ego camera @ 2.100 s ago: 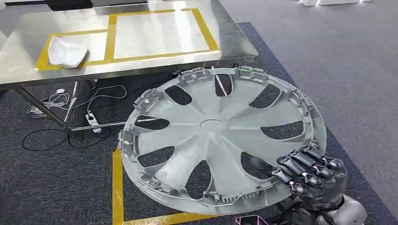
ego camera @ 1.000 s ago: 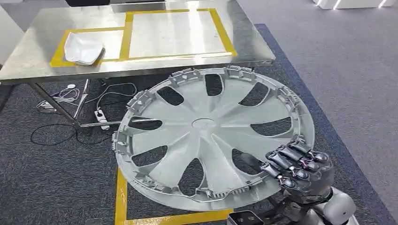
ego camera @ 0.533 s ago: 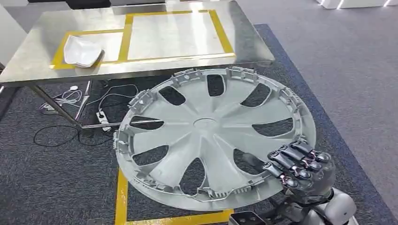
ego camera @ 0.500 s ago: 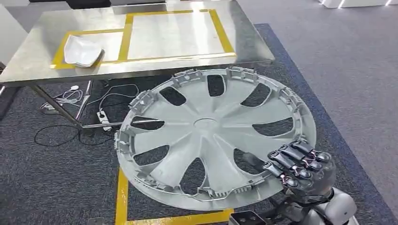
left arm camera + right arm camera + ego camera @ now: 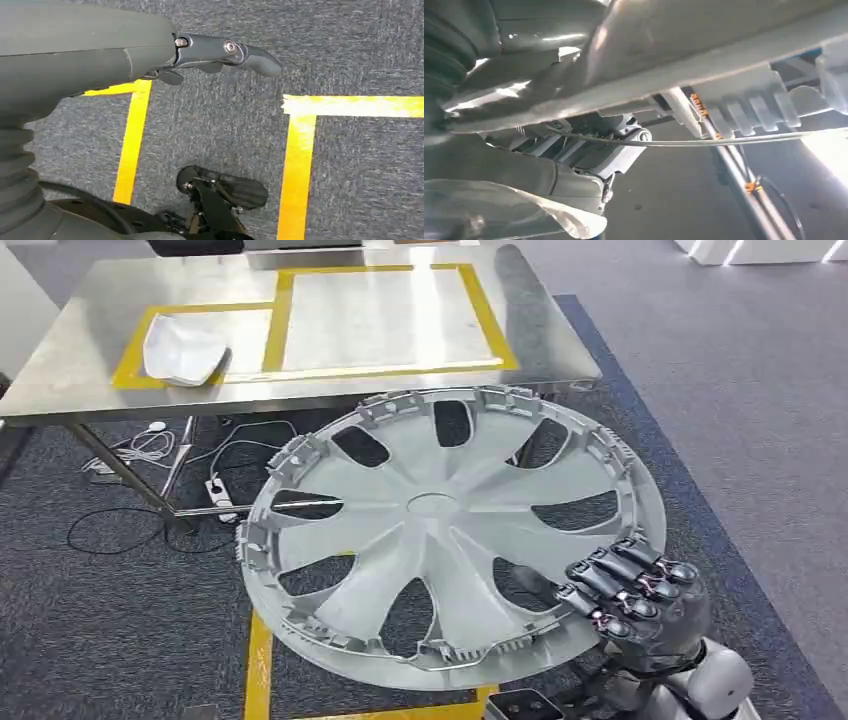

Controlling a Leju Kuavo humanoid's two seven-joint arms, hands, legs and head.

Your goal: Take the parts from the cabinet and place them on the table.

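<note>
A large silver wheel cover (image 5: pixel 440 530) with spoke openings is held tilted above the carpet, in front of the steel table (image 5: pixel 90 350). My right hand (image 5: pixel 635 600) grips its near right rim, dark fingers curled over the edge. In the right wrist view the cover's clipped rim (image 5: pixel 744 90) and its wire ring run close across my right hand (image 5: pixel 574 170). My left hand (image 5: pixel 220 50) hangs over the carpet with its fingers apart and nothing in them. A white part (image 5: pixel 182 350) lies in the table's left taped box.
Yellow tape (image 5: pixel 490 315) marks two boxes on the table top; the larger right box is bare. Cables and a power strip (image 5: pixel 222 502) lie under the table. Yellow floor tape (image 5: pixel 258 670) crosses the dark carpet; grey floor lies to the right.
The whole view has shifted slightly, with the table now a little further right in the picture. The wheel cover stays in my right hand's grip with the same tilt.
</note>
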